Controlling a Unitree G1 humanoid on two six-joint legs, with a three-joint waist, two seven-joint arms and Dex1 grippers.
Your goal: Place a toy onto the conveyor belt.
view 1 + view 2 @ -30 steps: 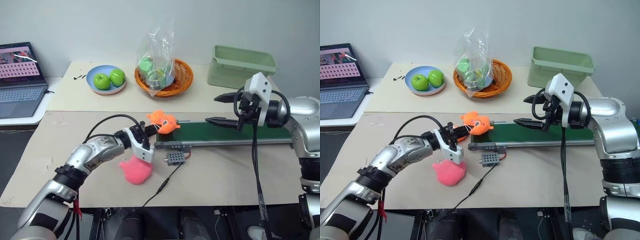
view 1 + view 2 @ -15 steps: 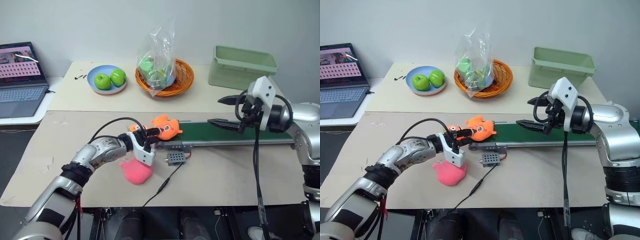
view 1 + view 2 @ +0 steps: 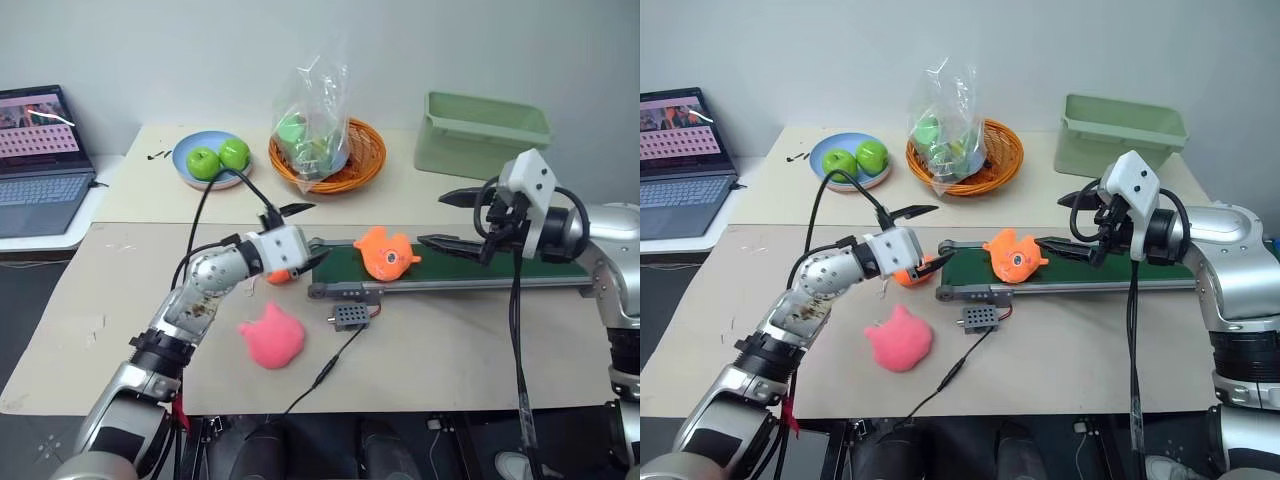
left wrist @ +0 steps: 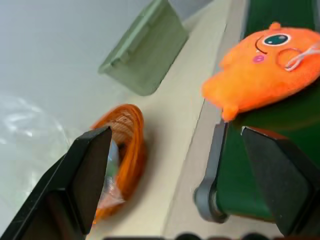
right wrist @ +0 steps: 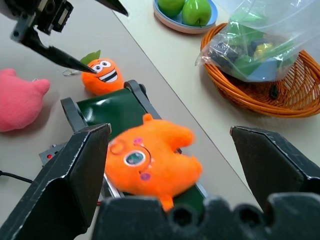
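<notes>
Orange fish toy point(image 3: 385, 253) lying on the green conveyor belt point(image 3: 500, 268), near its left end, free of both grippers. Just left of the belt's end roller, left gripper point(image 3: 305, 232) with 2 fingers spread wide, grasping nothing. Beside it, a rounder orange toy with a face point(image 5: 101, 76). Nearer, a pink plush blob point(image 3: 271, 338). To the right, over the belt, right gripper point(image 3: 448, 219) with fingers apart, empty.
</notes>
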